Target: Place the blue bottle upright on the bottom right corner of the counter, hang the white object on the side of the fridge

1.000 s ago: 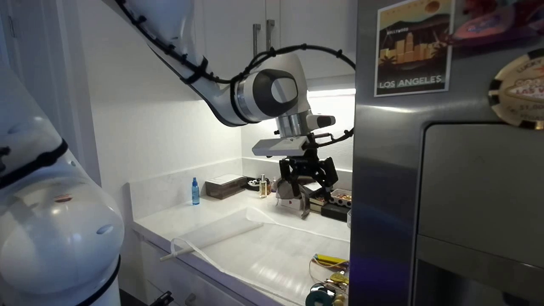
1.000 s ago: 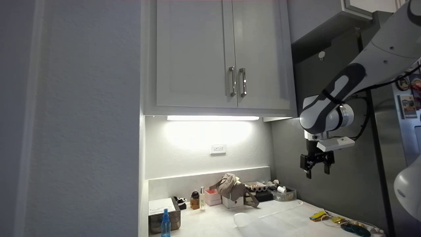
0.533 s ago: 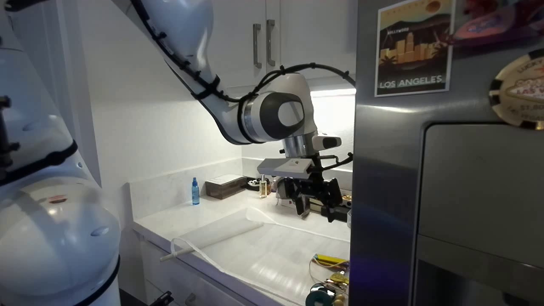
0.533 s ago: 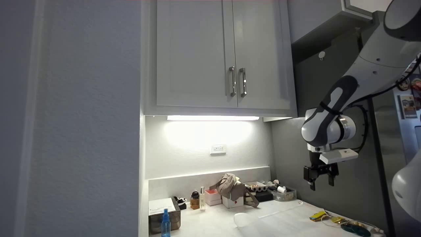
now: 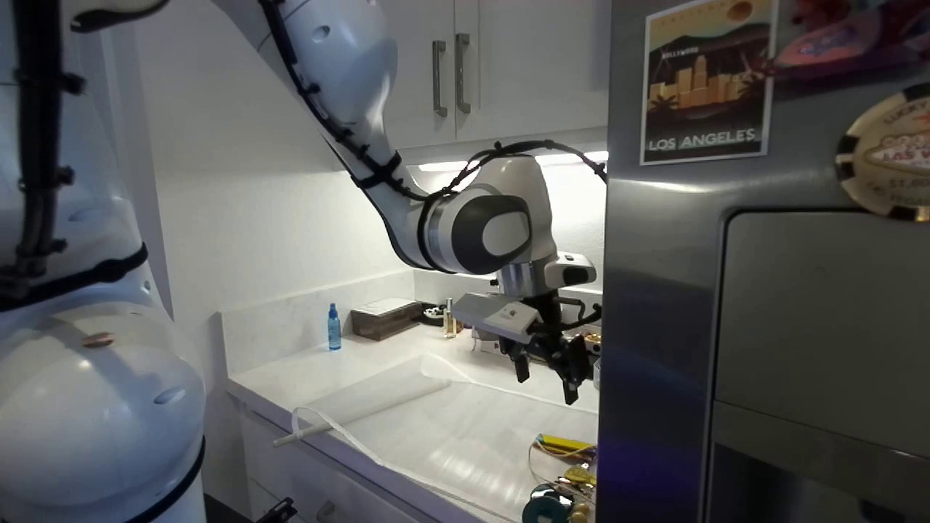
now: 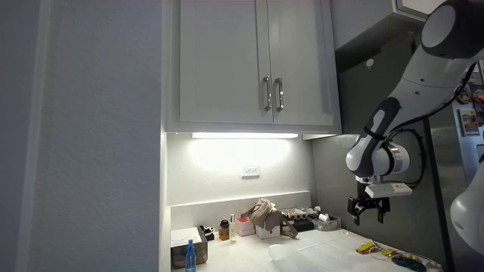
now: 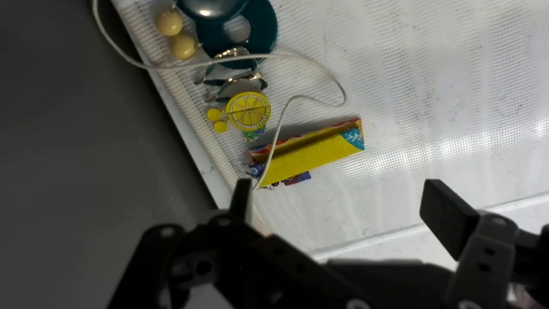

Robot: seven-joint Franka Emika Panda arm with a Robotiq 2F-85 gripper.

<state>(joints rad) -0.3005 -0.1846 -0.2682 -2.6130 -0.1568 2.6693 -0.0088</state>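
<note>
In an exterior view, we read "HOLLYWOOD" and "LOS ANGELES" on the fridge's (image 5: pixel 770 290) poster (image 5: pixel 708 83) at two o'clock; the fingers (image 5: pixel 571 391) hang apart at five.

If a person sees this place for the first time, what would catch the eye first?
Probably the large white robot arm, with its open black gripper above the smooth white counter. Next, perhaps, the colourful Los Angeles poster on the grey steel fridge, then the slender bright-blue bottle upright near a rectangular brown box.
</note>
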